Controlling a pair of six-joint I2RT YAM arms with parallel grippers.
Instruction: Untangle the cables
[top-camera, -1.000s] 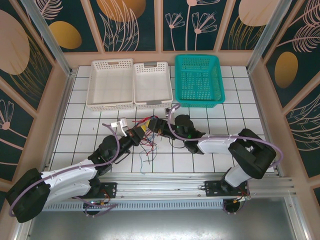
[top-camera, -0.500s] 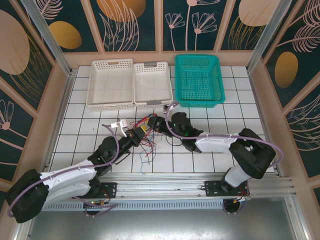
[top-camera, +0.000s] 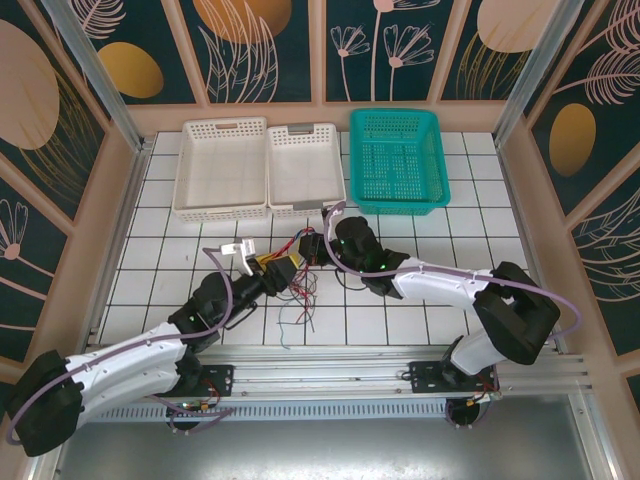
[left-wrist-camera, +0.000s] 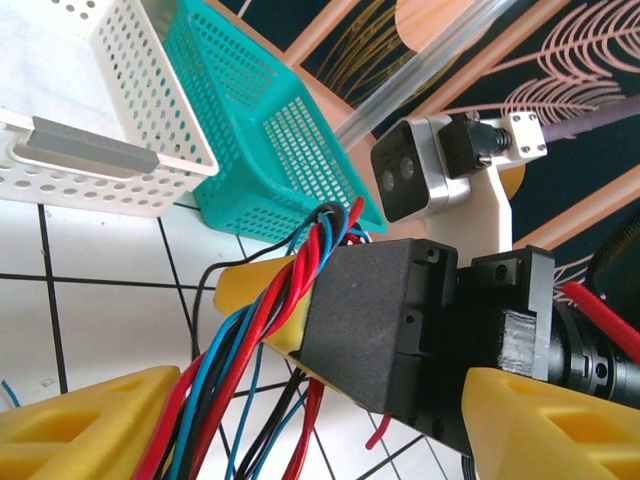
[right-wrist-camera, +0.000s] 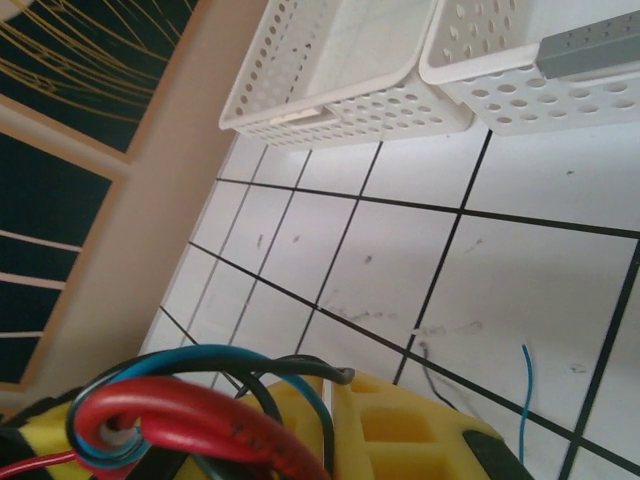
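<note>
Just below the centre of the top view, the right claw is clamped on the cables. Its yellow fingers are pressed together, with red, blue and black strands looping out beside them. Right against it, the left claw stands apart. In the left wrist view its fingers sit at the lower corners of the frame, the twisted bundle runs loose between them, and the right claw's black body is almost in the gap. Loose ends trail from the bundle onto the table in the lower middle of the top view. The two white baskets and the teal basket lie side by side, toward the top.

As I judge it, the bundle now hangs on one pinch alone, and thin, slick wires could slide out if the right claw pulls away fast. The strands are wound round each other where it grips, so a straight pull would likely tighten the twist rather than free it. Whether every strand sits inside the pinch I cannot tell; a stray one could stay behind or snag on the left claw. The claws are so near that a careless swing could knock them together.

Compared with a second ago, the roles have swapped. The left claw was closed and has opened; the right claw was open and has shut, shifting slightly toward the upper left.
</note>
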